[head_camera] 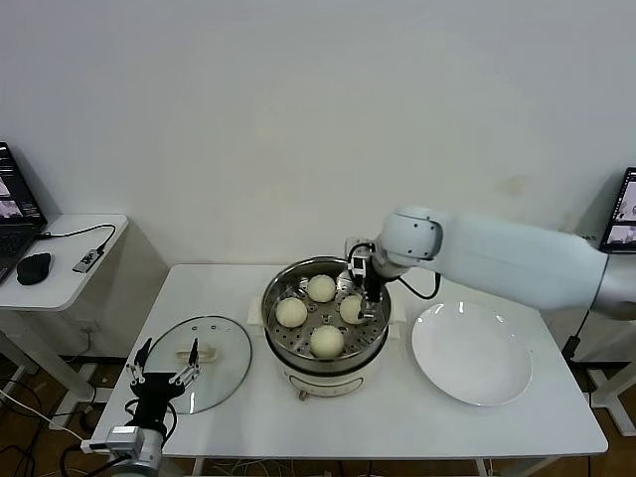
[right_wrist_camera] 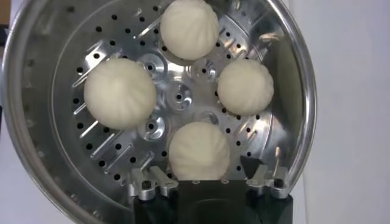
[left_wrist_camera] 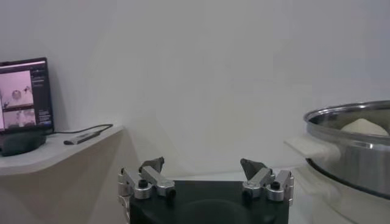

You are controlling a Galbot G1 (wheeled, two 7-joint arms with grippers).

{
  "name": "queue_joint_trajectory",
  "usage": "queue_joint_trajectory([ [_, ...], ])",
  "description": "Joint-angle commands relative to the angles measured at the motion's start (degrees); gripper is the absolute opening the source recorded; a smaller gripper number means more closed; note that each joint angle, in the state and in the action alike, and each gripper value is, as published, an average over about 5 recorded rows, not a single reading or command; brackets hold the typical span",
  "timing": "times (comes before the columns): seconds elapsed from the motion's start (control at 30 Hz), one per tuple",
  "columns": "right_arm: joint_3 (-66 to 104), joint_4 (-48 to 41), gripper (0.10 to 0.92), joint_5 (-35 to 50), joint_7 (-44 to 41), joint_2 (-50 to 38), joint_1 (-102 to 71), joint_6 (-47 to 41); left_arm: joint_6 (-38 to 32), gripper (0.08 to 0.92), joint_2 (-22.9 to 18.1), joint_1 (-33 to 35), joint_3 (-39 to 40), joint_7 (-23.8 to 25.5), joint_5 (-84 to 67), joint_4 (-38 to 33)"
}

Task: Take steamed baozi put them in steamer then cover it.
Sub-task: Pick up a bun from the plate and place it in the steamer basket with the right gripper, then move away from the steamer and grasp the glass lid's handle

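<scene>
Right pincer [head_camera: 366, 303] stands wide just above the fourth baozi [right_wrist_camera: 198, 150], all four inside the steamer [head_camera: 280, 286]. Lifting carelessly could drag that bun. Left pincer [head_camera: 162, 371], wide, hovers over the cover [head_camera: 227, 343].

Bright, even indoor light throughout, soft shadows on the white wall [head_camera: 298, 119], glare patches inside the steamer [right_wrist_camera: 268, 49]

A white table [head_camera: 417, 417] carries the steamer [head_camera: 325, 350], the cover [head_camera: 204, 348] and a plate [head_camera: 471, 354].
</scene>
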Motion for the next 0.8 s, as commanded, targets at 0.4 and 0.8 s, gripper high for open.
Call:
queue_joint_trajectory([
  [0.4,39.1,22.5,0.823,7.9,35.2,-27.8,-38.3,15.6,0.1,0.823,0.0,0.4,0.3,0.1,0.6,0.0],
  [0.8,98.8,20.4,0.823,-17.1,34.4,-6.5,-98.1,44.2,-0.6,0.823,-1.6,1.2,0.8,-0.1,3.2,0.3],
])
